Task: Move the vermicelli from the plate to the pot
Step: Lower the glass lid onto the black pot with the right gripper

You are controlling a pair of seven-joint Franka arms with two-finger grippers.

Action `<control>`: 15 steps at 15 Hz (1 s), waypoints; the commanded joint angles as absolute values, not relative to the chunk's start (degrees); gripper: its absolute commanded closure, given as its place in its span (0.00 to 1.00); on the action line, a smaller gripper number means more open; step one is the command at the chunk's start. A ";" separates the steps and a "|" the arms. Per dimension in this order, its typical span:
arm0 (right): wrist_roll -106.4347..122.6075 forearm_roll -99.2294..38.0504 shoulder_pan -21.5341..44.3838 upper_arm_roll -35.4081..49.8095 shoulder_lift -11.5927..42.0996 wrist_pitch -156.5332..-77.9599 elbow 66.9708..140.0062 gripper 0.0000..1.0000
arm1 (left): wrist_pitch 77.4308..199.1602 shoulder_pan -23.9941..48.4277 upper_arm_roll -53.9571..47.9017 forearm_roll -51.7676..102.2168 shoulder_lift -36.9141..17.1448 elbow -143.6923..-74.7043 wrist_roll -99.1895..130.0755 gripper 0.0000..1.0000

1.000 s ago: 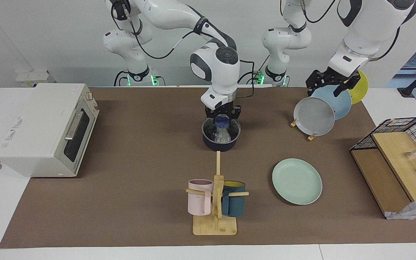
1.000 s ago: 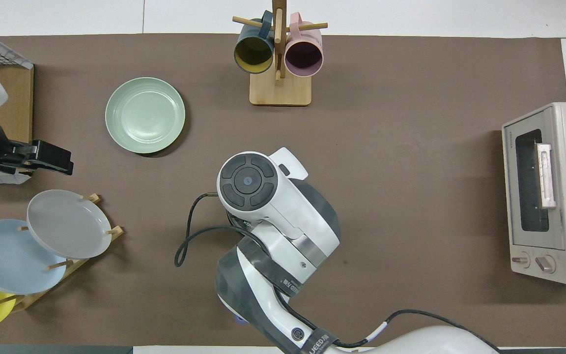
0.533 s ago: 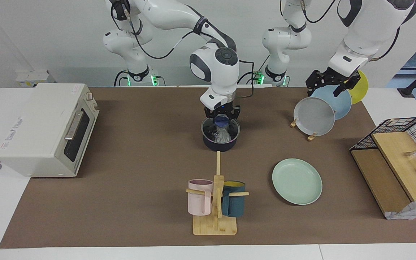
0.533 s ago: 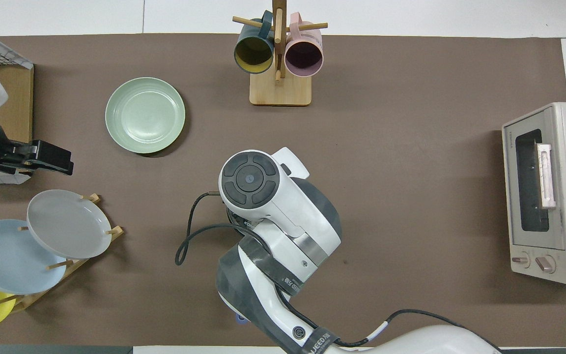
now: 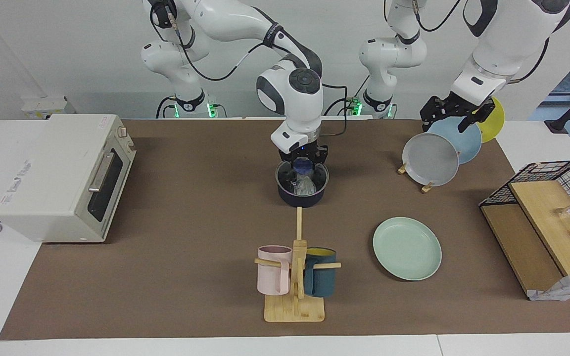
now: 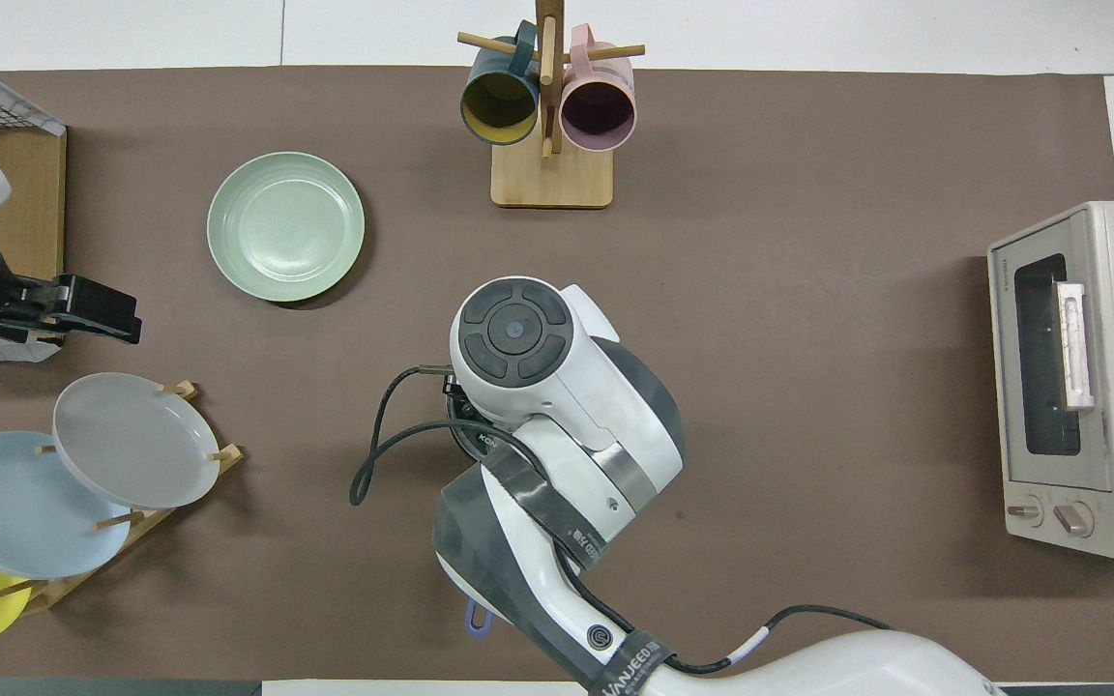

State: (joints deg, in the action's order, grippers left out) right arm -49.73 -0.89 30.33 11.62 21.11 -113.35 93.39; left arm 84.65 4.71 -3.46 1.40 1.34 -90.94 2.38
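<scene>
The pot (image 5: 301, 198), a small dark navy saucepan, stands mid-table near the robots. The vermicelli (image 5: 305, 184) hangs at its mouth as a pale glassy bundle. My right gripper (image 5: 305, 170) hangs straight down just over the pot's mouth, fingers closed on the bundle. In the overhead view the right arm hides the pot except the tip of its blue handle (image 6: 473, 619). The mint-green plate (image 5: 406, 248) lies bare, farther from the robots toward the left arm's end; it also shows in the overhead view (image 6: 285, 225). My left gripper (image 5: 455, 114) waits in the air over the plate rack.
A rack holds grey (image 5: 431, 159), blue and yellow plates upright at the left arm's end. A wooden mug stand (image 5: 295, 277) with pink and teal mugs stands farther out than the pot. A toaster oven (image 5: 62, 173) sits at the right arm's end, a wire basket (image 5: 542, 207) at the left arm's.
My right gripper has stayed over the pot and its wrist has shifted slightly. The vermicelli has stayed in its fingers. The left arm has not moved.
</scene>
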 commanded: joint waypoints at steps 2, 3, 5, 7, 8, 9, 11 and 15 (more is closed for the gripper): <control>-50.27 -1.50 28.22 12.30 21.88 -108.56 90.98 0.60 | 84.29 3.52 -4.13 2.20 1.76 -91.23 2.81 0.00; -50.27 -1.41 27.95 12.30 22.49 -106.63 89.49 0.60 | 84.29 3.43 -4.04 2.20 1.76 -91.23 2.81 0.00; -50.27 -1.93 27.77 12.30 23.03 -106.26 88.16 0.60 | 84.29 3.52 -4.04 2.20 1.76 -91.23 2.81 0.00; -50.36 -3.77 27.69 12.30 23.11 -106.87 88.50 0.60 | 84.29 3.52 -4.04 2.20 1.84 -91.32 2.81 0.00; -50.36 -3.87 27.77 12.30 23.20 -106.87 88.51 0.60 | 84.29 3.52 -3.96 2.20 1.93 -91.41 2.81 0.00; -50.54 -4.13 27.86 12.30 23.20 -106.88 88.42 0.60 | 84.37 3.52 -3.96 2.20 1.93 -91.41 2.73 0.00; -50.80 -5.53 27.95 12.30 23.20 -107.14 88.42 0.60 | 84.29 3.52 -3.87 2.20 2.02 -91.41 2.37 0.00; -52.29 -5.36 28.83 12.30 23.20 -107.84 88.68 0.60 | 84.55 3.52 -3.69 2.20 2.11 -91.67 2.81 0.00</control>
State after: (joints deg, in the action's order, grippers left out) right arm -50.93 -4.46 29.06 11.78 22.44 -107.83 89.92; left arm 84.64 4.46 -3.35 1.40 1.34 -90.94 2.40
